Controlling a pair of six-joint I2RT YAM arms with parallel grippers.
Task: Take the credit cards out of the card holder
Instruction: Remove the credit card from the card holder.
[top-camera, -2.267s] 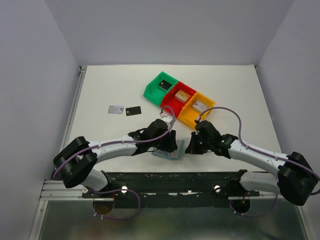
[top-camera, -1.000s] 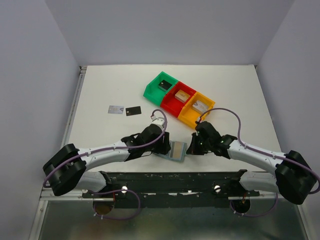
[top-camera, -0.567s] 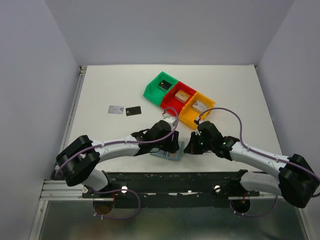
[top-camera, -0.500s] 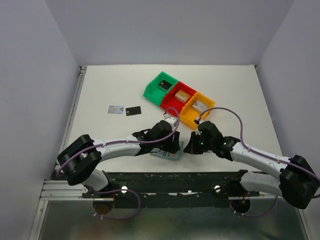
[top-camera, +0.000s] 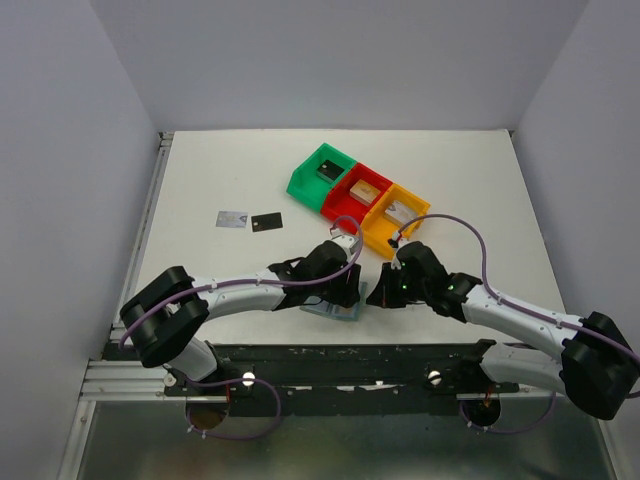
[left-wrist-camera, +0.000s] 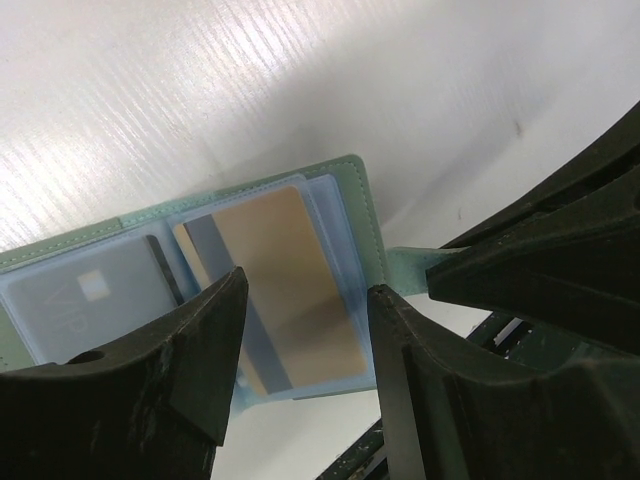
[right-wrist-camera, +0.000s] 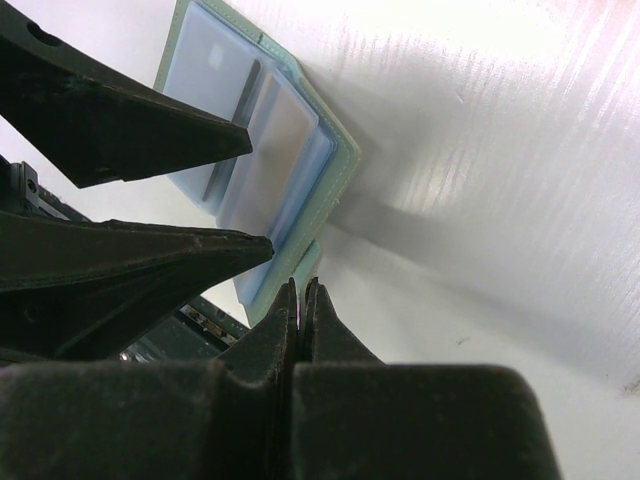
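Note:
The grey-blue card holder (top-camera: 325, 311) lies open near the table's front edge. In the left wrist view the holder (left-wrist-camera: 345, 185) has a tan-gold card (left-wrist-camera: 285, 285) in its right slot and a pale grey card (left-wrist-camera: 90, 295) in its left slot. My left gripper (left-wrist-camera: 307, 290) is open, its fingers straddling the tan-gold card; in the top view it (top-camera: 347, 292) is over the holder. My right gripper (right-wrist-camera: 301, 287) is shut on the holder's edge flap (right-wrist-camera: 310, 262); it also shows in the top view (top-camera: 374, 298). A silver-grey card (top-camera: 232, 219) and a black card (top-camera: 267, 222) lie on the table.
Green (top-camera: 300, 180), red (top-camera: 335, 208) and orange (top-camera: 370, 240) bins stand in a diagonal row behind the grippers, each with a small item inside. The table's front rail (top-camera: 330, 355) runs just below the holder.
My left gripper has stayed over the holder, fingers now astride the tan-gold card. My right gripper has kept its pinch on the holder's edge.

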